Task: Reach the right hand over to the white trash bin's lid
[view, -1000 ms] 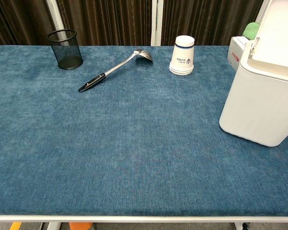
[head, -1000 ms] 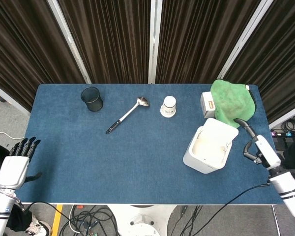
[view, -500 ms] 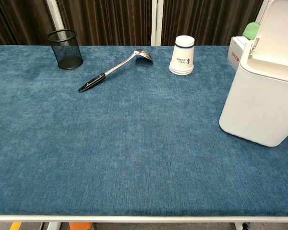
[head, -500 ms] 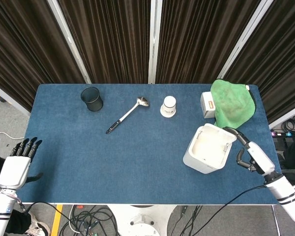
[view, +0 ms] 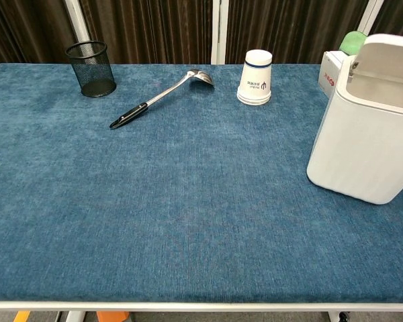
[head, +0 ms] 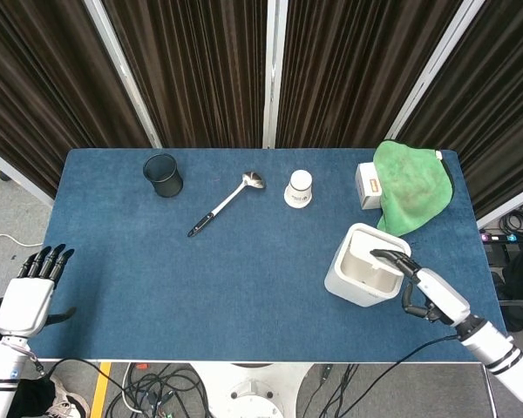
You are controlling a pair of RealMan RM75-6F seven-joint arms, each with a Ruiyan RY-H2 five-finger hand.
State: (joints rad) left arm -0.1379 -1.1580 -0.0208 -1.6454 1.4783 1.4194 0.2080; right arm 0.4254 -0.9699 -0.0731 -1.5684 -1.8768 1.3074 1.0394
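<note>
The white trash bin (head: pixel 349 283) stands at the table's right front; in the chest view the bin (view: pixel 363 147) fills the right edge. Its lid (head: pixel 376 239) is hinged at the far side and leans partway down over the opening, seen as a tilted white flap, the lid (view: pixel 389 50), in the chest view. My right hand (head: pixel 423 292) is just right of the bin, one dark finger stretched over the rim against the lid and the others curled in. My left hand (head: pixel 35 287) hangs off the table's left front corner with its fingers apart and nothing in it. Neither hand shows in the chest view.
A green cloth (head: pixel 410 185) lies beside a small box (head: pixel 367 185) behind the bin. A white paper cup (head: pixel 299 188), a ladle (head: pixel 227 204) and a black mesh cup (head: pixel 162 175) stand along the far half of the blue table (head: pixel 200 287).
My right hand has moved left and toward the front, from beside the green cloth to the bin's rim. The lid has swung down from fully raised to partway over the opening.
</note>
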